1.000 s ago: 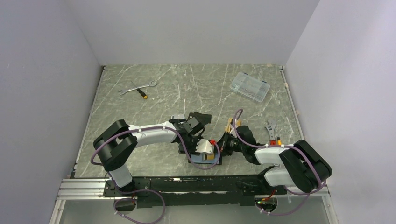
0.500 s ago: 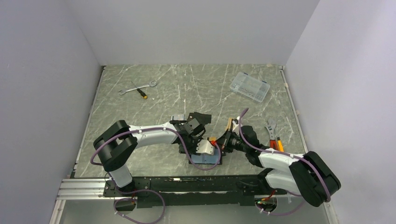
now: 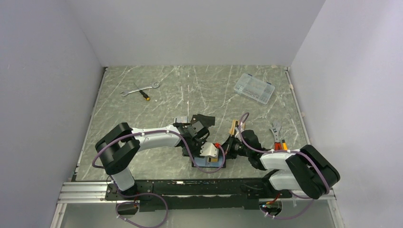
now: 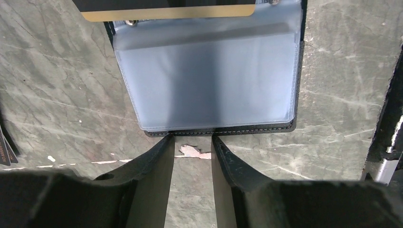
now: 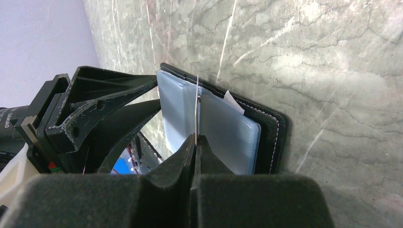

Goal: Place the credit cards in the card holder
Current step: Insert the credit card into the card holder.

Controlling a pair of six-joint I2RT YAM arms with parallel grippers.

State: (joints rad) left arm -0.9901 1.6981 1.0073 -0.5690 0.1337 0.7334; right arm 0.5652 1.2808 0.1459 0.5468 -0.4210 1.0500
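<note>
The card holder [image 3: 214, 162] lies open on the table, pale blue-grey sleeves up, with a black stitched rim [image 4: 223, 130]. My left gripper [image 4: 191, 139] is open, its two fingertips [image 4: 164, 142] resting at the holder's near black edge. My right gripper [image 5: 196, 137] is shut on a thin credit card [image 5: 196, 107], seen edge-on, standing over the holder's sleeves [image 5: 228, 130]. In the left wrist view a tan-edged card [image 4: 166, 13] shows at the holder's far end. In the top view the right gripper [image 3: 227, 144] meets the left gripper [image 3: 207, 153] at the holder. Another orange-tan card [image 3: 233, 127] lies just behind.
A wrench and a screwdriver [image 3: 140, 90] lie at the far left. A clear plastic parts box [image 3: 254, 88] sits at the far right. A wrench and orange-handled tools [image 3: 278, 135] lie beside the right arm. Grey walls close in both sides.
The right arm's elbow swung out to the right and came back. Its gripper stays at the holder with the card. The left arm has not moved.
</note>
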